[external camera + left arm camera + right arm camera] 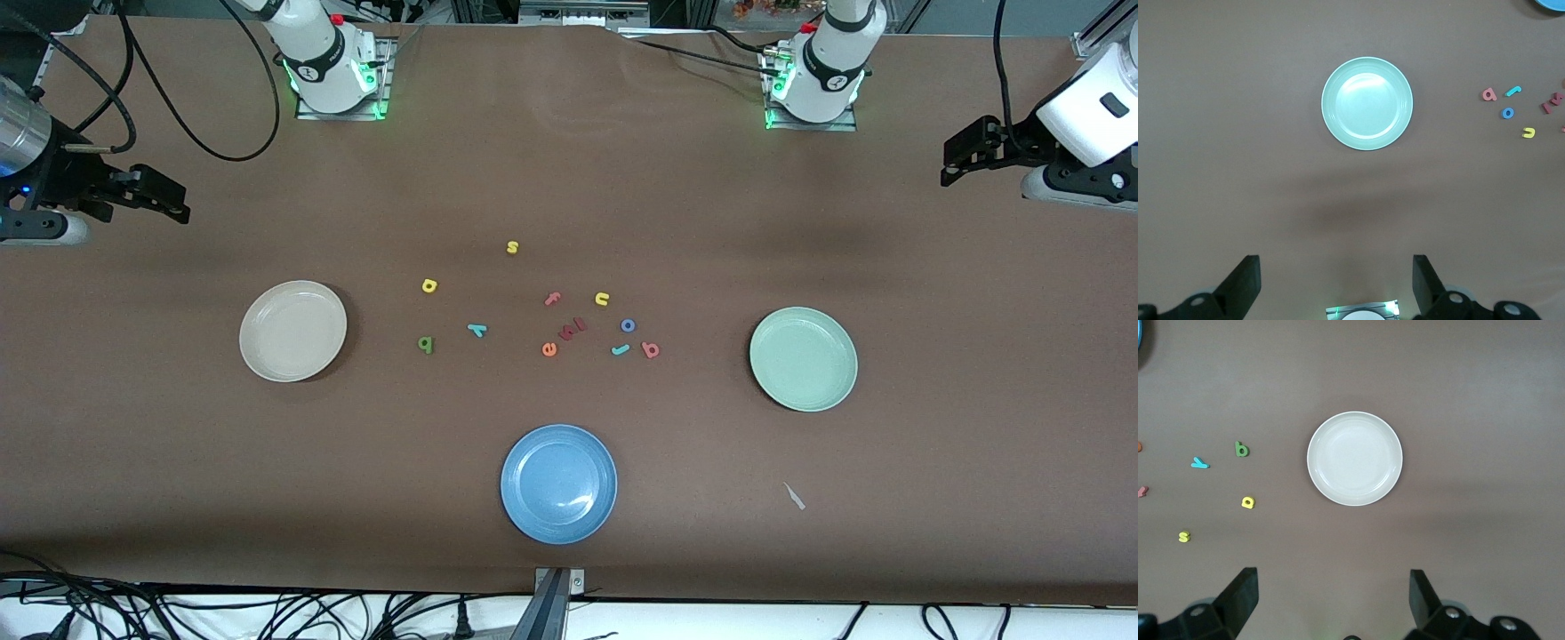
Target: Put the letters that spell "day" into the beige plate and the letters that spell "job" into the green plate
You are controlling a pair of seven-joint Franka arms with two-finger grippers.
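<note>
Both grippers stand wide open and empty, parked high. The left gripper [949, 164] hangs over the bench edge at the left arm's end; the right gripper [173, 197] hangs over the edge at the right arm's end. No letter has been placed.

The round cream-beige plate [292, 331] sits toward the right arm's end, the round pale mint-green plate [803, 358] toward the left arm's end; both are bare.

"day" set, mid-bench, nearer the beige plate: small yellow foam round-bowled letter [429, 285], teal foam y [477, 330]; and, nearer the green plate, red-pink foam a. They lie well apart from each other.

"job" set, nearer the green plate: blue foam ring o [628, 325], teal foam hooked j [621, 349], and, nearer the beige plate, green foam b.

Risks, as I judge them:
- j and a lie just beside each other, so open fingers may nudge or take both.
- Yellow foam u [602, 299] lies close to the o, and orange foam e [549, 349] and pink foam f [552, 299] are near; a wrong pick is possible.
- Yellow foam s [512, 247] could be mistaken for the yellow "day" letter.
- Round blue plate [558, 483], near the bench's front edge, is a false target.
- Letters are thin and flat, so the fingers may slip off.
</note>
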